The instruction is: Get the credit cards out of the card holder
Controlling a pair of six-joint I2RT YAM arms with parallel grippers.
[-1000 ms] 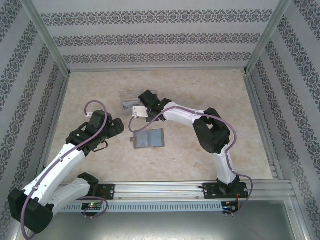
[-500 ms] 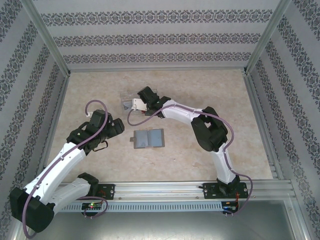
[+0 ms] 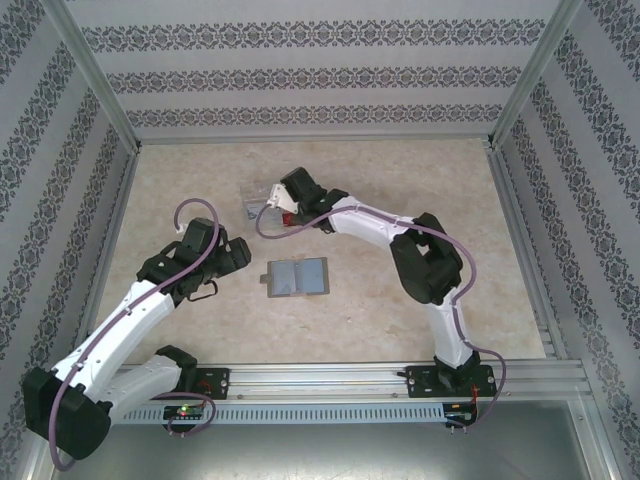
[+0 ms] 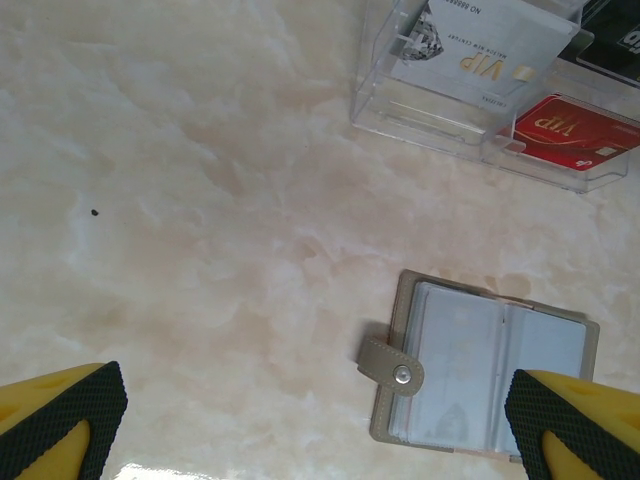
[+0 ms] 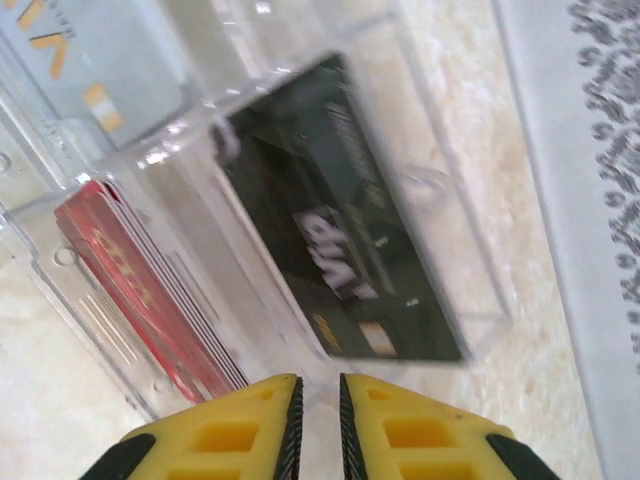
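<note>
Left pincer (image 4: 315, 420): jaws at full spread, nothing in them. It hovers over bare tabletop (image 4: 200, 200), with the holder (image 4: 490, 375) under its right finger's side.

Right pincer (image 5: 317, 400): almost closed, just a thin slit between the jaws, nothing gripped. It sits over the near edge of the tray (image 5: 455, 200). Whether it touches the plastic can't be told from this angle.

The holder lies open and flat on the tabletop, blue-grey pockets up. Its snap strap (image 4: 392, 365) sticks out on the left side in the left wrist view. In the top view it sits between the two arms, nearer the bases than the tray and apart from it.

Cards are in the tray:
- White card (image 4: 480, 45), gold VIP print, leans in one compartment.
- Red card (image 4: 570, 130) is in the compartment beside it.
- Black card (image 5: 340, 230) leans in a third compartment next to the red, a clear divider between them.

The tray is clear plastic, on the tabletop farther from the bases, below the right arm's wrist.
</note>
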